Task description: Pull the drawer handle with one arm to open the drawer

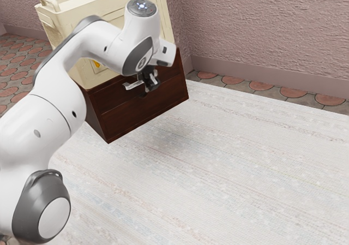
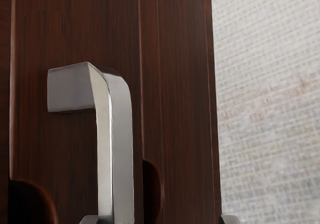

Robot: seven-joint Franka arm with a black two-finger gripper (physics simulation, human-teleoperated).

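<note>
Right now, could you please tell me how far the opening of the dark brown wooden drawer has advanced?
Done: my black two-finger gripper has reached the angular silver metal handle, whose bar stands between the fingertips.
In hand: the grasp is being set up; the fingers are apart, not closed on the bar.
Left: close, then pull. The dark brown wooden drawer looks shut.
</note>
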